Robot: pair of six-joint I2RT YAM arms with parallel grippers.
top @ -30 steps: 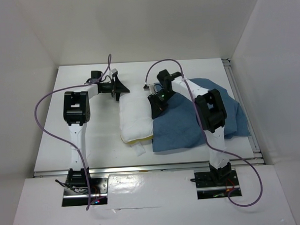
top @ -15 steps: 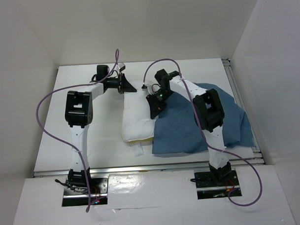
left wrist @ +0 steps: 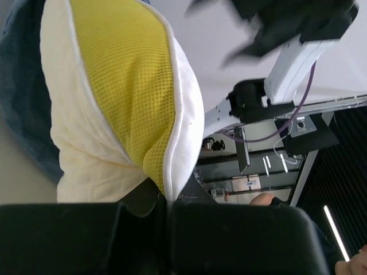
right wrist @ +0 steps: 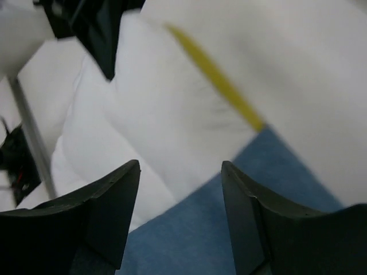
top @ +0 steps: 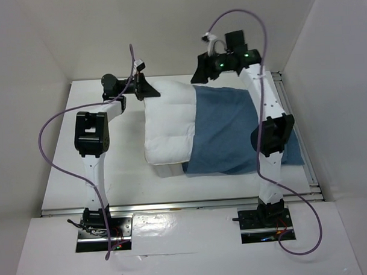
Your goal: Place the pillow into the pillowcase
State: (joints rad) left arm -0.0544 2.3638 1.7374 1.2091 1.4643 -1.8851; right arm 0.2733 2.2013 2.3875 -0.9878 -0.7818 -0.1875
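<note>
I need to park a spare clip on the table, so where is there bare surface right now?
Bare white table lies between the left arm and the soft white rectangular pillow, and again left of that arm to the table's edge. Centre and right are crowded: the dusty-blue cloth pillowcase overlaps the pillow, with the right arm over it.

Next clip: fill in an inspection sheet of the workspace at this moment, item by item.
Surface: white table, bearing both cloth items.
Job's things: white pillow, yellow strip along its gripped edge; blue pillowcase covers its right side. Whether the pillow is inside cannot be told.
Clutter: nothing seen.
End effectors: left end effector shut on the pillow's far corner; right end effector open, empty, raised above the far edge.
Cables: purple cables loop off both arms.
Surroundings: white enclosure walls.
</note>
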